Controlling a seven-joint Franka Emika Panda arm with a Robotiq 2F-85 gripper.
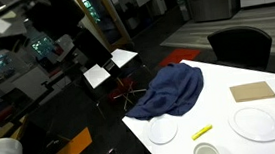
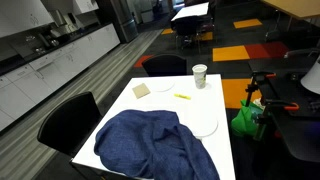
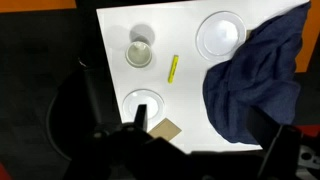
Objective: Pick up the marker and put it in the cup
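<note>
The yellow marker (image 3: 172, 67) lies flat on the white table (image 3: 185, 100), between the cup and the large plate. It also shows in both exterior views (image 1: 202, 132) (image 2: 183, 97). The small white cup (image 3: 139, 52) stands upright near the table's edge, a short way from the marker, and shows in both exterior views (image 1: 206, 153) (image 2: 200, 75). My gripper (image 3: 203, 145) hangs high above the table. Its dark fingers are spread wide with nothing between them. It is far from the marker and the cup.
A rumpled blue cloth (image 3: 255, 80) covers one end of the table. A large white plate (image 3: 221, 35), a shallow white bowl (image 3: 143, 103) and a brown square (image 3: 165, 128) lie on it. A black chair (image 1: 240, 46) stands beside it.
</note>
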